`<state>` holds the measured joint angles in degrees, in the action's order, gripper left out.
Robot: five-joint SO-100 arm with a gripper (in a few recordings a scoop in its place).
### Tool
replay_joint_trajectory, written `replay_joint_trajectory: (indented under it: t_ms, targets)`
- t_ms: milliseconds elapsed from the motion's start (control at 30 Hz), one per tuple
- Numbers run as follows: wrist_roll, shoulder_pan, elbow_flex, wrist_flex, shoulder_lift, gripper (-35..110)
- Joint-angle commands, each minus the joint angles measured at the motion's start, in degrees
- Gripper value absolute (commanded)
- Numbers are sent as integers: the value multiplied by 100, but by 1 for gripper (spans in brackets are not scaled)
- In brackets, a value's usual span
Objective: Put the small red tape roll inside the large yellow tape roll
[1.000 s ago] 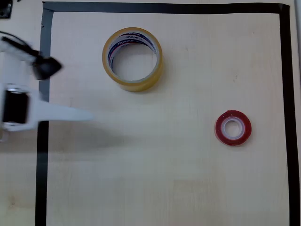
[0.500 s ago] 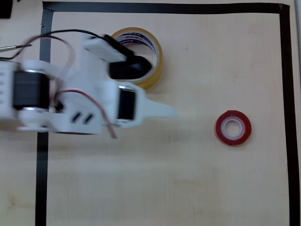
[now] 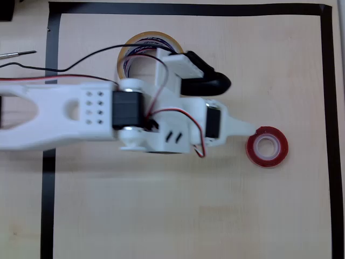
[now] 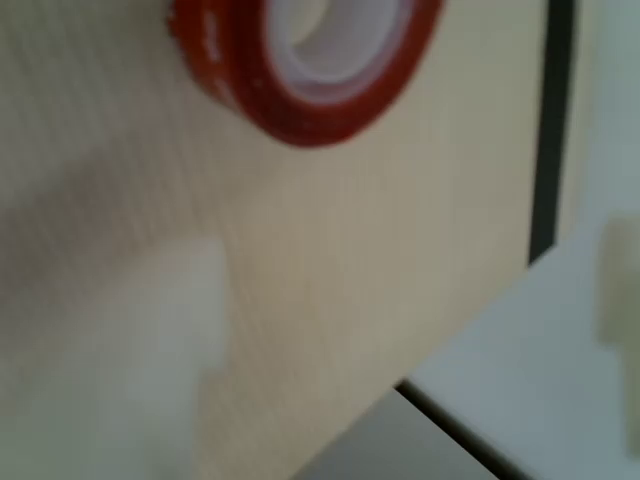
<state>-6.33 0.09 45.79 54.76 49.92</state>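
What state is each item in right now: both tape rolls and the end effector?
small red tape roll: lying flat on the table, not grasped, hole empty; also seen in the wrist view.
large yellow tape roll: lying flat on the table, partly hidden under the arm, nothing visible inside it.
end effector: next to the red roll, holding nothing; partly open.
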Motion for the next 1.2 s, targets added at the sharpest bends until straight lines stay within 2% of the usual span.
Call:
replay_joint_trajectory:
  t_ms: [0,67,100,400,800,1000,1100,1167]
  targets:
    - [-158,-26,-3744,1151,-1371,19]
    - [-158,0,-5432,1564,-2461,20]
    - [-158,9,-5546,1582,-2602,20]
    - [-149,79,-5440,1424,-2786,21]
    - [-176,-105,-4632,694,-2751,25]
    - [-193,-237,-4720,545,-3252,25]
    - [-193,-325,-4702,545,-3349,23]
    - [-272,-343,-4702,545,-3419,16]
